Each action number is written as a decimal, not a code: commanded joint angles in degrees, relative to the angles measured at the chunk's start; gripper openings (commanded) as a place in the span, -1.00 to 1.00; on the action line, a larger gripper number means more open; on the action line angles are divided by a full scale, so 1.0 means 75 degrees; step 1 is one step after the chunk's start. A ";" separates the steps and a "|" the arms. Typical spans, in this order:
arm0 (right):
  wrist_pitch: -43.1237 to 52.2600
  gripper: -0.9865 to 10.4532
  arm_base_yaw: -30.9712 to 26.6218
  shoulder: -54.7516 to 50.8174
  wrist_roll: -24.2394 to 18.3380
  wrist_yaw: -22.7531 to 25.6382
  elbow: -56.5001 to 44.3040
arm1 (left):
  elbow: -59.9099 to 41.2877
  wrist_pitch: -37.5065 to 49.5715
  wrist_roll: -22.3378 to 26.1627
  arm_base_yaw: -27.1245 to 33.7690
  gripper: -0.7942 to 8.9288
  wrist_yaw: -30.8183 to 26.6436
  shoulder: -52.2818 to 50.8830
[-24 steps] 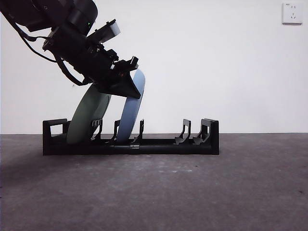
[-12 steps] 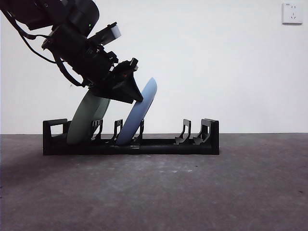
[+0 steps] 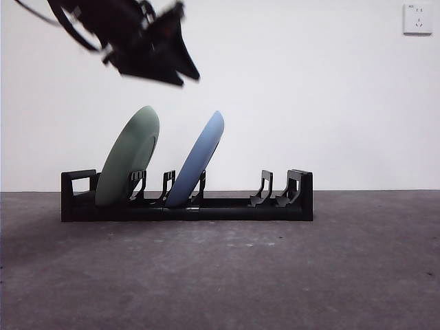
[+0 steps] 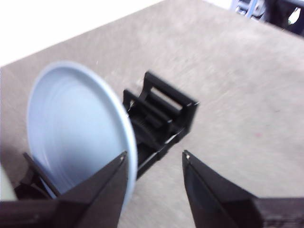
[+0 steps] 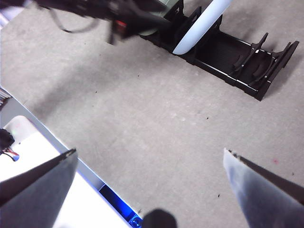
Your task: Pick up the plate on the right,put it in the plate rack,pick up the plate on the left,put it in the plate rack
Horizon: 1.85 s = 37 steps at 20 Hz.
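Note:
The black plate rack (image 3: 227,208) lies across the table. Two plates stand in its left half, both leaning right. The green plate (image 3: 128,155) is near the left end block. The blue plate (image 3: 196,159) rests against a divider one slot further right. My left gripper (image 3: 184,42) hangs open high above the plates, touching neither. Its wrist view shows the open jaws over the blue plate (image 4: 76,128) and the rack's end (image 4: 164,114). My right gripper (image 5: 149,151) is open and empty, far from the rack (image 5: 232,54) and the blue plate (image 5: 202,21).
Two more dividers (image 3: 265,188) stand unoccupied in the rack's right half. A wall socket (image 3: 417,18) is at the top right. In the right wrist view, a white surface with a blue-lit edge (image 5: 33,137) borders the grey table.
The left gripper let go of the blue plate, which tipped right onto its divider. The gripper then rose clear above both plates.

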 commanded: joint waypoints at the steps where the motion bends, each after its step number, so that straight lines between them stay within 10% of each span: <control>1: 0.0041 0.11 0.0009 0.0023 -0.0131 -0.0006 -0.0023 | -0.0058 -0.0723 -0.0047 -0.0079 -0.44 0.0029 -0.0819; 14: -0.0274 0.11 0.0009 0.0023 -0.0329 -0.0015 -0.0038 | -0.0058 -0.5960 -0.0047 -0.0085 -0.43 0.0029 -0.5884; 26: -0.0274 0.09 0.0009 0.0026 -0.0297 -0.0061 -0.0163 | -0.0058 -0.6400 -0.0047 -0.0085 -0.45 0.0029 -0.6443; 31: -0.0277 -0.78 0.0009 0.0029 -0.0303 -0.0061 -0.0163 | -0.0058 -0.6403 -0.0047 -0.0085 -0.46 0.0029 -0.6347; 37: -0.0286 -0.84 0.0009 0.0032 -0.0309 -0.0085 -0.0166 | -0.0058 -0.6411 -0.0038 -0.0085 -0.85 0.0029 -0.6347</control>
